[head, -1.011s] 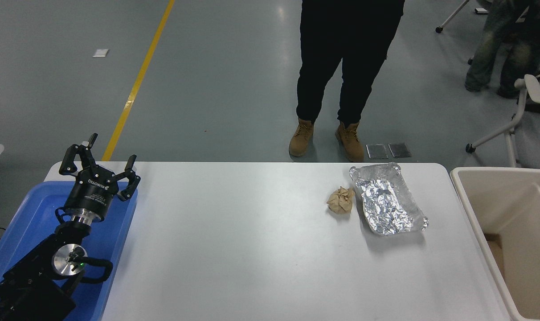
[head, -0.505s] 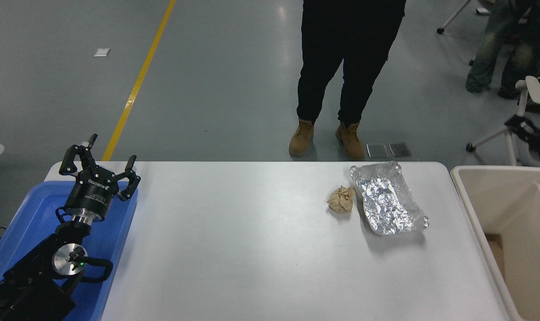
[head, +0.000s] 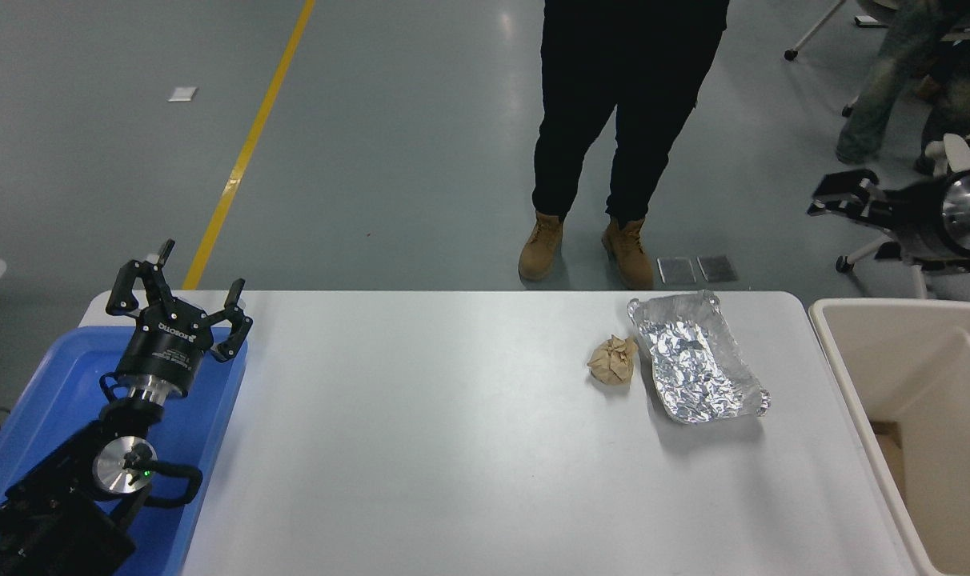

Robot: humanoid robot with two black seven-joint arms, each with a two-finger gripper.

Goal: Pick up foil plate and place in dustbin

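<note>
The foil plate (head: 697, 366) is a shiny, crinkled silver tray lying flat on the white table (head: 421, 448) at the far right. Just off the table's right end stands the dustbin (head: 877, 416), a deep beige bin. My right gripper (head: 841, 198) comes in from the right edge, raised well above the bin and beyond the table's far edge, up and right of the plate; it holds nothing that I can see. Parked at the lower left, my left gripper (head: 185, 276) is open over the blue tray.
A crumpled brown paper ball (head: 612, 359) lies touching the plate's left side. A blue tray (head: 45, 384) sits at the table's left end. A person in dark trousers and tan boots (head: 585, 248) stands at the far edge. A chair base and another person are at the top right.
My right arm has swung into view at the right edge, above the dustbin. The plate, paper ball and left arm have not moved.
</note>
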